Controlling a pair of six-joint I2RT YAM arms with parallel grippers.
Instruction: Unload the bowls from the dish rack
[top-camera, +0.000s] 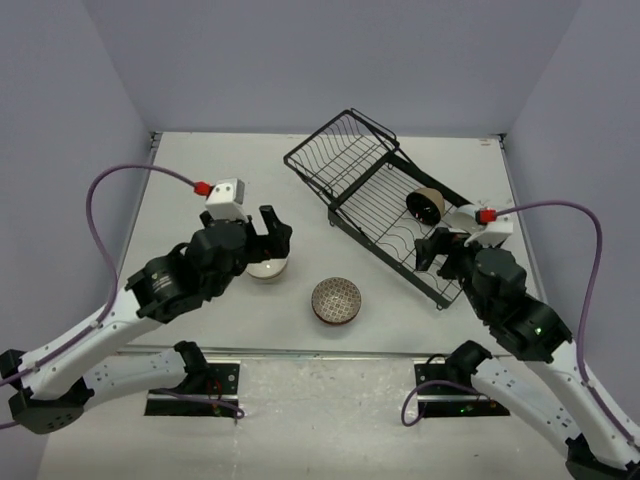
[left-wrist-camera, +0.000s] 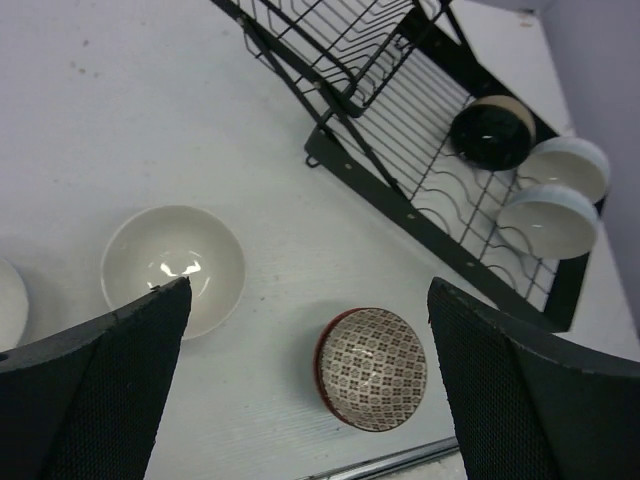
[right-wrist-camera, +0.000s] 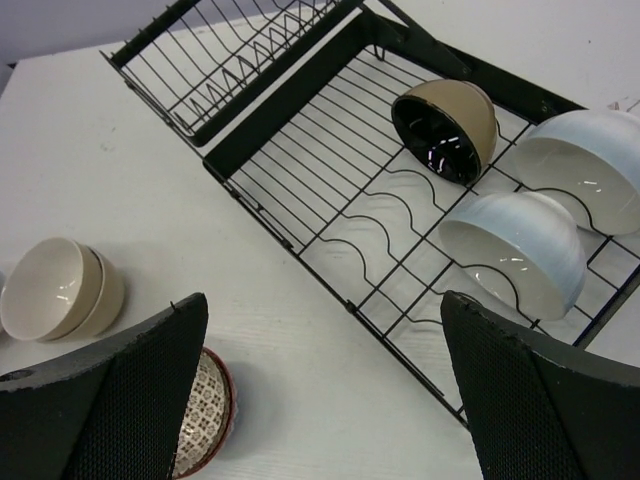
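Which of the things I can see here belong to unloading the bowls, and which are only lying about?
Belong to the job:
- dish rack
- tan bowl with black inside, in the rack
- two pale bowls beside it
- cream bowl and patterned bowl, already on the table

Only lying about:
- purple cables on the arms

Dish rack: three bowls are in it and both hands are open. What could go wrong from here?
1. The near pale bowl leans on edge close beside the far pale bowl in the dish rack. Lifting one with the right hand may knock the other.
2. The open left hand hangs high over the white bowl. Lowering it there could clip it.
3. The patterned bowl lies in the likely drop area, so the next bowl might land on it.
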